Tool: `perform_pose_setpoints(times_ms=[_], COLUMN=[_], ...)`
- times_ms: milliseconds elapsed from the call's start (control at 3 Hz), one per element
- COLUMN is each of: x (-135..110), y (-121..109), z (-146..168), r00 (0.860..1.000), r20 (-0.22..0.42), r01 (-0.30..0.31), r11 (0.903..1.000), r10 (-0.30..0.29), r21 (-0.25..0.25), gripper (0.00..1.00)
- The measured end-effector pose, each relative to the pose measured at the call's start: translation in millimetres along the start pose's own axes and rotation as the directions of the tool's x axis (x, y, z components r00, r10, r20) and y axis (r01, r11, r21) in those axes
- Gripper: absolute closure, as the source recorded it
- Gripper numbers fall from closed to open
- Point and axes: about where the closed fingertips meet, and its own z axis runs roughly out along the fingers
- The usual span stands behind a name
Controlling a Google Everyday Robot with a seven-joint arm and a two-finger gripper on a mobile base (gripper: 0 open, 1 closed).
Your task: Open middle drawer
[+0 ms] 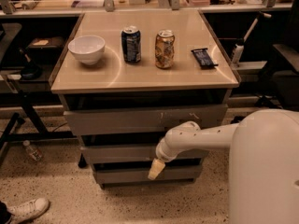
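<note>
The middle drawer [117,153] is a shallow grey front in the cabinet, below the taller scratched top drawer front [140,119] and above the bottom drawer [121,175]. It looks pushed in, with none of its inside showing. My gripper [155,168] hangs from the white arm [201,138] that comes in from the right. Its pale tip points down in front of the gap between the middle and bottom drawers, right of centre and just under the middle drawer's lower edge.
On the cabinet's tan top [187,78] stand a white bowl [87,48], a blue can [131,44], a gold can [164,49] and a dark snack bar [204,58]. A plastic bottle [32,150] and a person's white shoe [25,209] are on the floor at the left. My white body [264,171] fills the lower right.
</note>
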Motion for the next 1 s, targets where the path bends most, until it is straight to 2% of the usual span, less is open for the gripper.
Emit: perform_pose_setpoints(times_ms=[333,1000], x=[0.1,0.1], y=[0.0,0.0], z=[0.6,0.6], r00=[1.0,1.0], r20=[0.0,0.0], r01=[0.0,0.0], r11=[1.0,1.0], r10=[0.0,0.0], r21=[-0.001,-0.001], gripper=[0.0,0.43])
